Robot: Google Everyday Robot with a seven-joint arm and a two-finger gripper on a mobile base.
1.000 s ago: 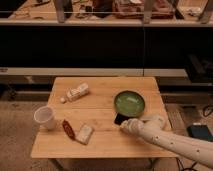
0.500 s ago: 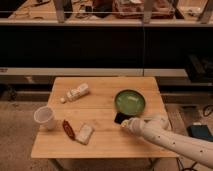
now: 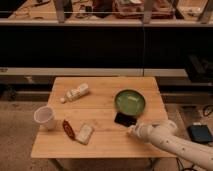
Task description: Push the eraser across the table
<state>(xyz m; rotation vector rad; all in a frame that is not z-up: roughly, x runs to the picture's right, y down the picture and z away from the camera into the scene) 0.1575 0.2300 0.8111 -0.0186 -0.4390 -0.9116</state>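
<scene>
Gripper (image 3: 133, 131) is closed up tight, holding nothing, moving right beside the black eraser (image 3: 124, 119) on the table (image 3: 100, 107), green bowl (image 3: 130, 101) just behind it.

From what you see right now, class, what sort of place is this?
Probably a robotics lab or workshop: cluttered benches run behind a wooden table, and a robot arm's gripper moves beside the black eraser.
</scene>
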